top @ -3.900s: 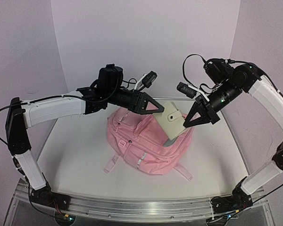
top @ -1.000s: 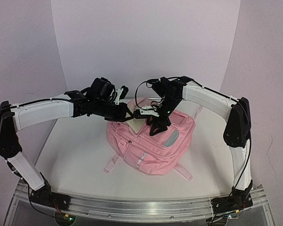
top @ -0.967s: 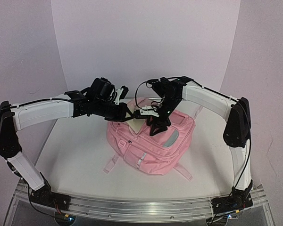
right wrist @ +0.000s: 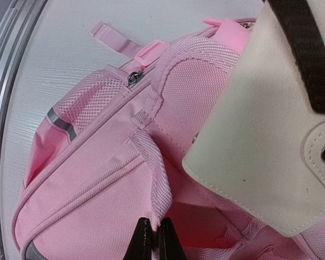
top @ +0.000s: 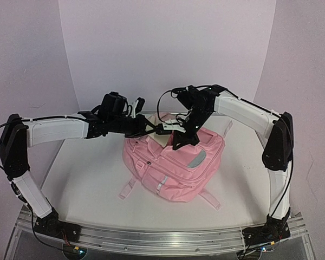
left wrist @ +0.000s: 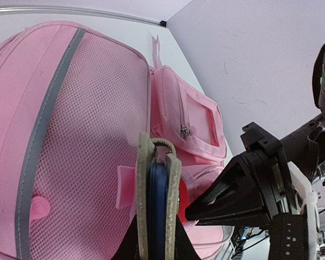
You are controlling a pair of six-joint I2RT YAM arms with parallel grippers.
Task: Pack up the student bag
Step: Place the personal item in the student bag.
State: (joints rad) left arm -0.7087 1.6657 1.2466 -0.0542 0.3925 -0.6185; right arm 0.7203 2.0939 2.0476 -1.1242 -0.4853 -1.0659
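The pink student bag [top: 170,170] lies on the white table with its top opening facing the back wall. My left gripper [top: 150,129] is shut on a cream snap-strap case [top: 161,140], holding it at the bag's opening. In the left wrist view the case [left wrist: 143,206] is edge-on, with blue inside, between my left gripper's [left wrist: 157,235] jaws. My right gripper [top: 179,143] is beside it, just to the right. In the right wrist view the right gripper [right wrist: 155,225] is shut on the ribbed pink rim [right wrist: 154,179] of the bag's opening, and the case [right wrist: 260,135] hangs above the red interior.
The bag's pale straps [top: 129,188] trail toward the near edge, where an aluminium rail [top: 162,238] runs. The right arm's black elbow [top: 276,142] stands at the table's right side. White walls close the back and sides.
The right gripper has shut on the bag's opening rim. The left gripper has shifted slightly right and back with the case. Earlier the case was above the bag.
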